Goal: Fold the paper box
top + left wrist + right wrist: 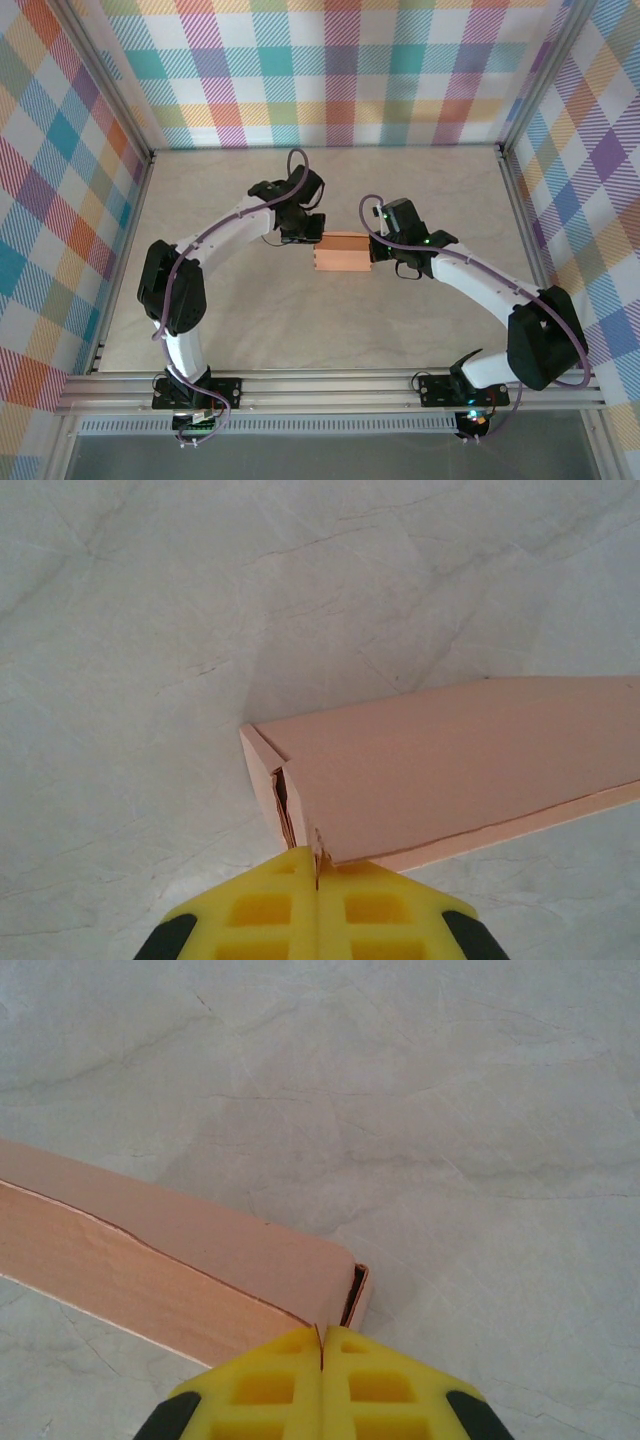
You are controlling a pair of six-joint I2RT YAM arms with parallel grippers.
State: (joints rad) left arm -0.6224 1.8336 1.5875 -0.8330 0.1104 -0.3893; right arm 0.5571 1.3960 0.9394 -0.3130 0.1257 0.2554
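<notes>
the left gripper (318,858) has its yellow fingers pressed together, tips against a near corner of the paper box (450,760); whether card is nipped between them cannot be told. the right gripper (320,1334) is likewise closed at the opposite end corner, beside an open seam. from above, the box (341,252) lies mid-table (250,320) between both grippers; the wrist views show corner gaps.
</notes>
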